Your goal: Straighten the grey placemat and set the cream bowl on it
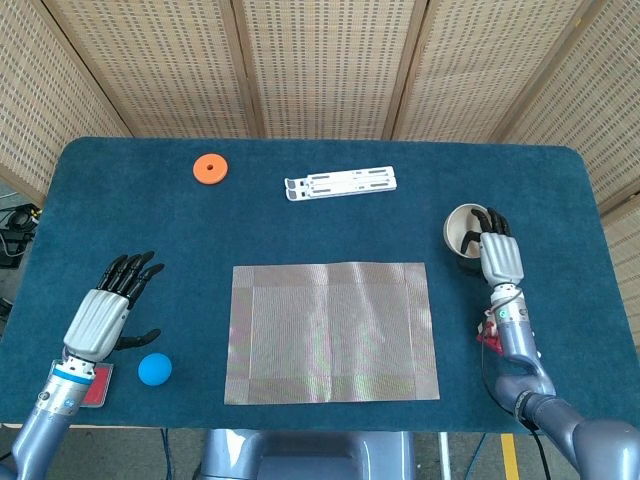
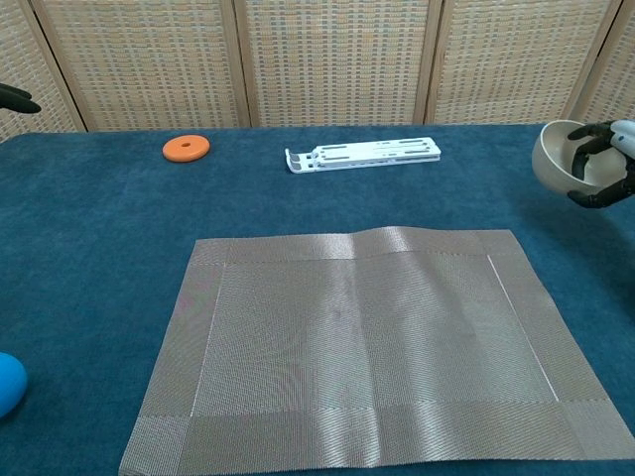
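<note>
My right hand (image 1: pixel 497 258) grips the one cream bowl (image 1: pixel 462 233), tipped on its side, fingers hooked over its rim; the bowl sits at ten o'clock from my palm, at two o'clock of the single grey placemat (image 1: pixel 331 331). My left hand (image 1: pixel 105 310) lies spread and holds nothing. One blue ball (image 1: pixel 154 369), one orange disc (image 1: pixel 210 168), one white stand (image 1: pixel 340 185).

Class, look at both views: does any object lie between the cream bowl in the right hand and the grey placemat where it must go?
Nothing visible does. The right hand holds the cream bowl tilted, and only bare blue tablecloth separates it from the grey placemat.
</note>
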